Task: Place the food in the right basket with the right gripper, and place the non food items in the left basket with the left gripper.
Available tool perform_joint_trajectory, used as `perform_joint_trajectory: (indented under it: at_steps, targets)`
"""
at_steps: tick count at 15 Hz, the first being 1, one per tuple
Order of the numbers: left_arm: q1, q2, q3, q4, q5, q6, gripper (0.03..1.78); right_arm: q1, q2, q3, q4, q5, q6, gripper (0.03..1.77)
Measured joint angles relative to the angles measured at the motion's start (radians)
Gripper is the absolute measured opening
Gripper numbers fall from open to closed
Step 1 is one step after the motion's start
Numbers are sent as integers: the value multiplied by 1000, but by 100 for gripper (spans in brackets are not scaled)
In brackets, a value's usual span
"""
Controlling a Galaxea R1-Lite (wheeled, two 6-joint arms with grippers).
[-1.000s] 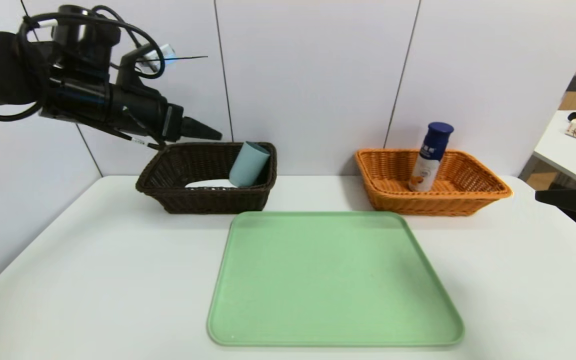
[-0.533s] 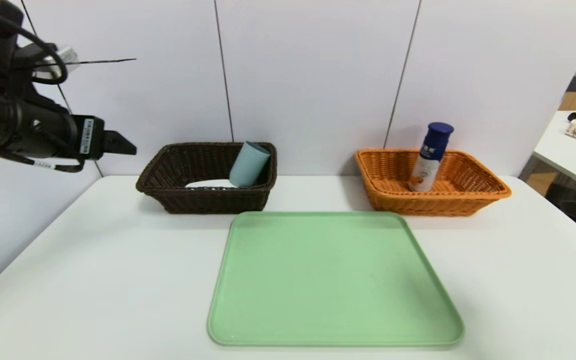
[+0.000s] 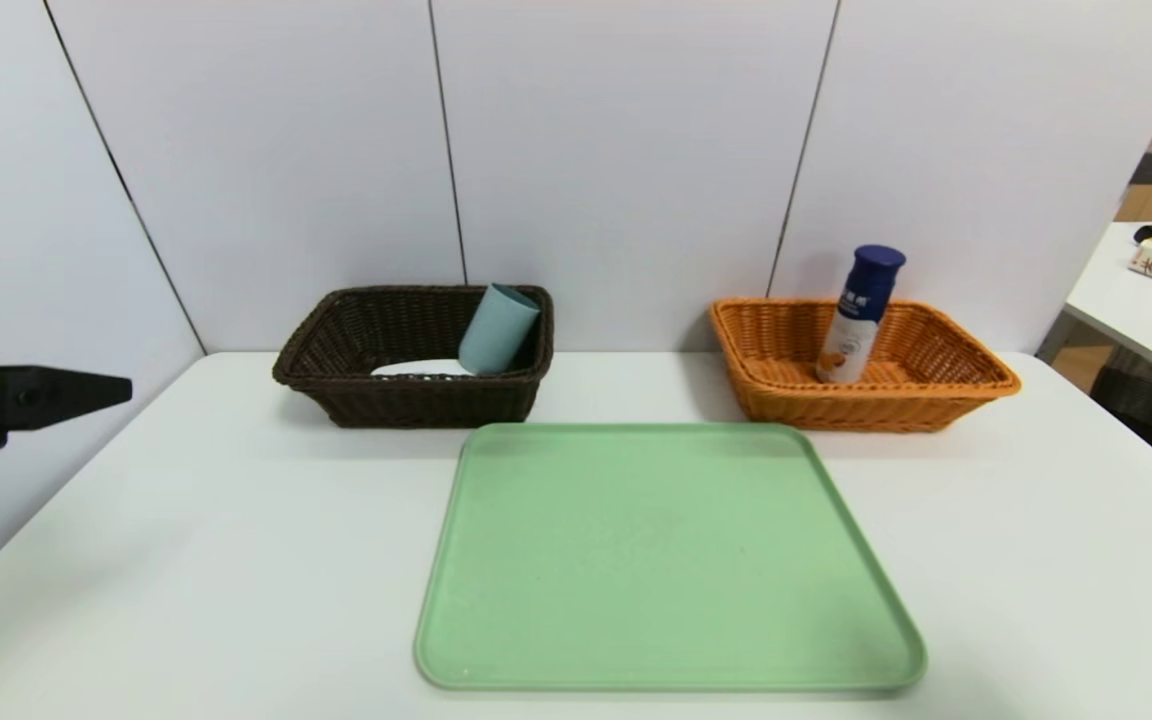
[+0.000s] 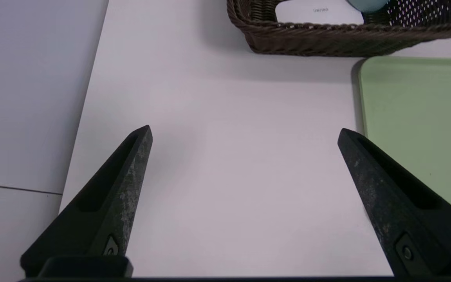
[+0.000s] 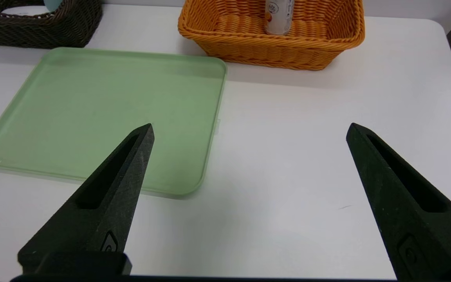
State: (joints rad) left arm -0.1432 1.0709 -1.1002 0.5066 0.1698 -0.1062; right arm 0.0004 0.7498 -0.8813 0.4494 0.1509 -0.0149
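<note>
The white table lay quiet, and the green tray at its middle carried nothing at all. By the look of things the sorting was done and this was the wind-down: nothing showed on the tray or on the visible tabletop around it to pick up, so the next move seemed to call only for parking both arms clear.

Beyond the tray's far left corner sat the dark brown left basket, with the grey-blue cup leaning against its wall and the flat white case lying on its floor; no marker pen could be made out in there. Beyond the tray's far right corner sat the orange right basket, the blue-capped drink bottle standing tilted inside.

Well to the left of the tray, the left gripper hung over bare table, fingers spread wide and holding nothing. Off the tray's near right corner, the right gripper hovered likewise, jaws wide apart, empty, angled gently downward.
</note>
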Motion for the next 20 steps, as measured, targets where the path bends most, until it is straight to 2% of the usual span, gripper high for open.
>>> perform_joint_trajectory:
  at_steps: [4, 7, 11, 16, 20]
  targets:
    - [7, -194, 187, 0, 4, 14, 169, -1, -113, 63, 1, -3, -7, 169]
    - [46, -363, 346, -1, 1, 47, 169, -19, -203, 117, 4, 1, -9, 169]
    - [101, -582, 547, 2, -6, 62, 169, -26, -316, 168, 91, 4, -30, 169]
    - [119, -730, 628, 12, -75, 68, 169, -30, -424, 251, 97, 12, -51, 169]
    - [123, -814, 689, -3, -75, 97, 169, -26, -487, 286, 92, 31, -81, 169]
